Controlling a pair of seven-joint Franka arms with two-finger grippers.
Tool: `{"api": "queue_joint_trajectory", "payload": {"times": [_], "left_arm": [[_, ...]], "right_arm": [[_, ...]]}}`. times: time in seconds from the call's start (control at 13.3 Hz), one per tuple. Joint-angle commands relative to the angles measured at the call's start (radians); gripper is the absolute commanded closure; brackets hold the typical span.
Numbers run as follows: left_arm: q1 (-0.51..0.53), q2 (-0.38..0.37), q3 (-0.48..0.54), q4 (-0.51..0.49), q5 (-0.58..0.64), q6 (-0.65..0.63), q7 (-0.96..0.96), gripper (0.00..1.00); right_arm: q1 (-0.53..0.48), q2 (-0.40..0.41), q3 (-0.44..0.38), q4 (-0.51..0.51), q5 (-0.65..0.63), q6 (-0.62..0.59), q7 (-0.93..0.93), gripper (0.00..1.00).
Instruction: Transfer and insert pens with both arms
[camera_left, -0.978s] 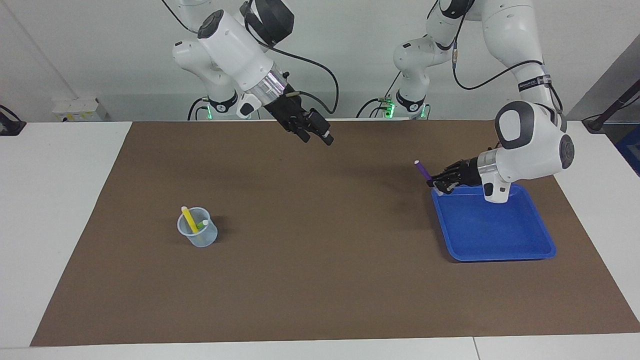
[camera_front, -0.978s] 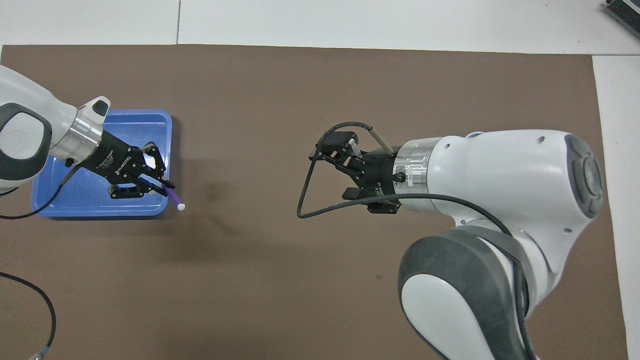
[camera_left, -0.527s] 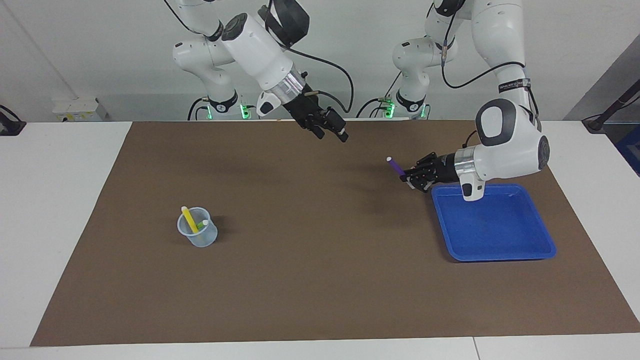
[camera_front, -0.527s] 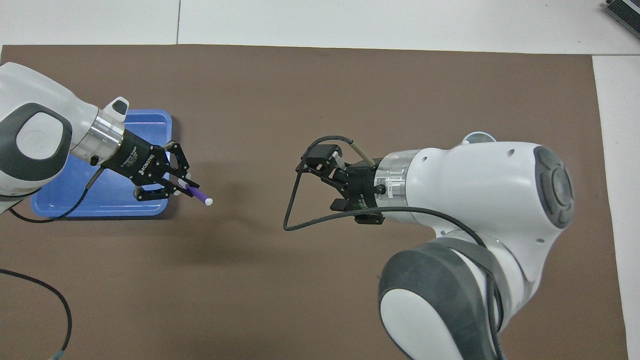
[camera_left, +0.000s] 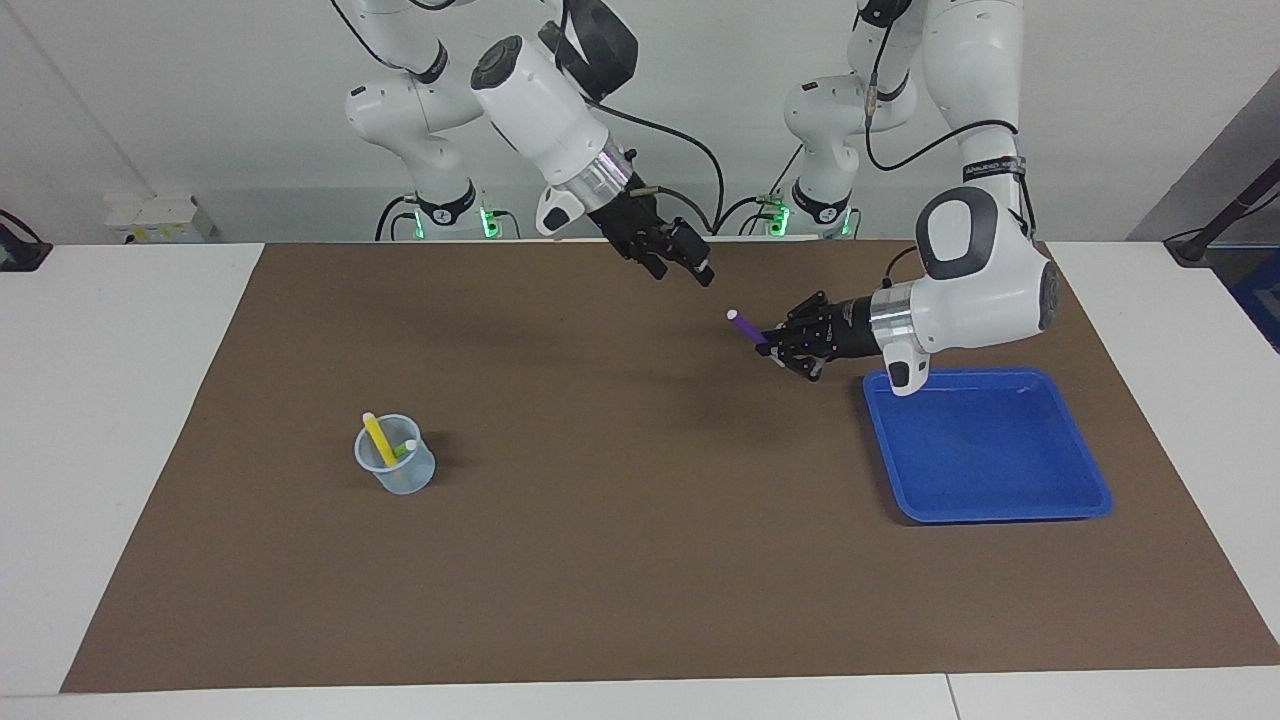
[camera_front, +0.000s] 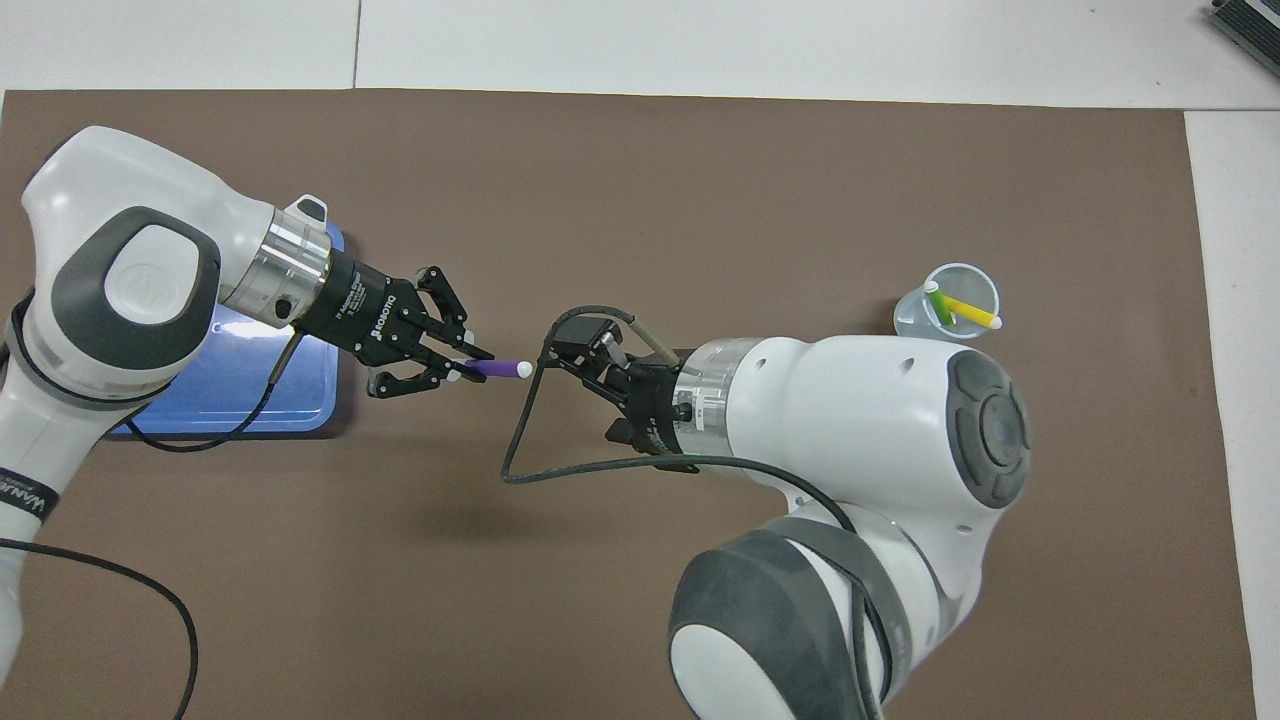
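The left gripper (camera_left: 768, 349) is clamped on the purple pen (camera_left: 745, 327), raised over the brown mat (camera_left: 640, 560) beside the blue tray (camera_left: 1090, 480). The pen's pale tip points toward the right gripper (camera_left: 682, 268), whose fingers stand apart, holding nothing. Both hang above the mat's middle. In the overhead view the pen tip (camera_front: 523, 369) nearly meets the right gripper. The facing view shows a gap between them, and the yellow pen (camera_left: 379, 439) and green pen (camera_left: 403, 449) in the clear cup (camera_left: 396, 476) toward the right arm's end.

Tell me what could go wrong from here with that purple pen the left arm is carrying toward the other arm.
1. The left end effector grips the purple pen near one end, so most of it sticks out; a bump from the open right end effector could tilt or drop it onto the brown mat.
2. The clear cup already holds the yellow pen and green pen, leaning across its mouth, so a third pen might catch on them.
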Motion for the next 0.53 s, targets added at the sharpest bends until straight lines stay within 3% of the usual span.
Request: {"api": "queue_joint_trajectory", "payload": {"times": [0.0,0.45], "left_arm": [[-0.031,-0.037,0.013,-0.032,-0.036,0.032,-0.047,1.00],[-0.127,-0.058,0.014,-0.030,-0.077,0.073,-0.147,1.00]], "right_arm": [[0.006,0.030,0.001,-0.004,0.020,0.072,0.011,0.00],[0.012,0.041,0.001,-0.004,0.020,0.086,0.004,0.11]]}}
